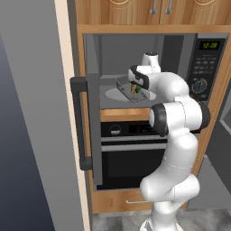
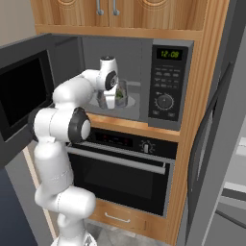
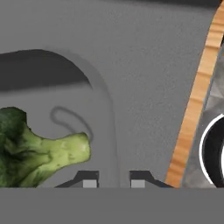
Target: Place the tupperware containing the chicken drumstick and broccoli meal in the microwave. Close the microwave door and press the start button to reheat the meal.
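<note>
The microwave door (image 1: 88,131) stands swung wide at far left, its vertical bar handle (image 1: 79,124) facing out, while the white arm (image 1: 173,135) reaches into the grey cavity of the microwave (image 1: 135,45) above the black oven (image 1: 131,158). In the left base view the tupperware (image 1: 131,88) hangs tilted just over the round turntable (image 1: 113,94), a speck of green broccoli (image 1: 134,89) inside it; the drumstick is too small to pick out with any certainty. From the right base view the same container (image 2: 117,93) sits at the end of the wrist, low in the cavity, with the control panel (image 2: 166,86) and its green display to the right. The hand view looks along the gripper (image 3: 113,180) — its two tips stand close together at the bottom, narrowed on what appears to be the container's rim, with a broccoli floret (image 3: 35,151) looming at left and the wooden cabinet edge (image 3: 197,96) at right. The container looks light, stiff and thin-walled, probably slick — a pinch on the rim, as here, lets it tip, so the loose food could slide or spill. A level hold on the middle of a long wall would likely carry it steadier until it rests flat on the turntable.
</note>
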